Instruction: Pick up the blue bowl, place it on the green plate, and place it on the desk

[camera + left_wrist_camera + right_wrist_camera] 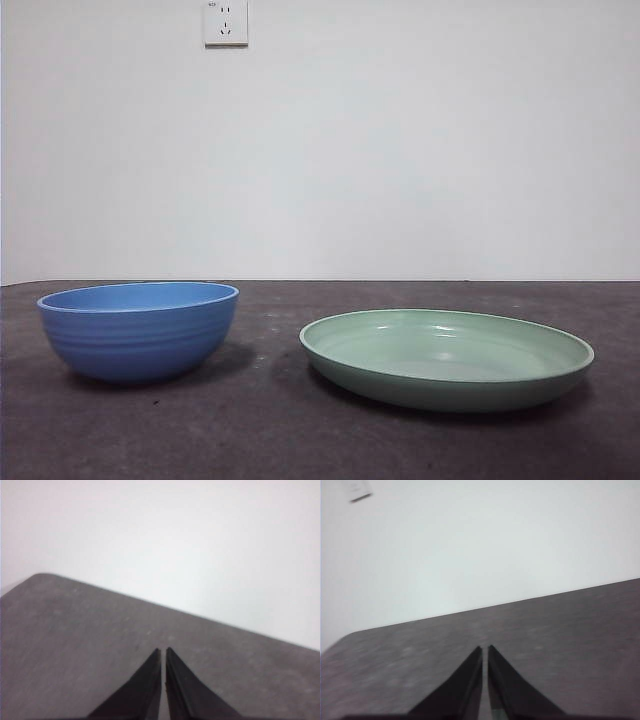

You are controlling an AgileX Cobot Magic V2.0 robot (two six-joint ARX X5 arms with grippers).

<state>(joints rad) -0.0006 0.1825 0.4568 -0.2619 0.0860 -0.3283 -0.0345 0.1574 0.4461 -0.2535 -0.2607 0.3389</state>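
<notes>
The blue bowl point(138, 330) sits on the desk point(250, 430), on the left side in the front view. It stands upright with its open side up. From this low angle only a bit of its inside wall shows, and nothing can be seen in it. Faint rings run around its outside.

The green plate point(446, 358) sits on the desk too, on the right side in the front view. It is wide and flat with a raised edge. Its shiny inside shows, and it has nothing in it. The bowl and the plate are near each other but do not touch. A strip of bare desk lies between them.

Behind them is a white wall point(400, 150) with a white socket point(226, 22) high up.

The left gripper point(163, 652) is above bare desk. Its two black jaws are pressed almost together and hold nothing. The right gripper point(485, 650) is the same, jaws nearly together over bare desk, holding nothing. Neither wrist view shows the bowl or the plate.
</notes>
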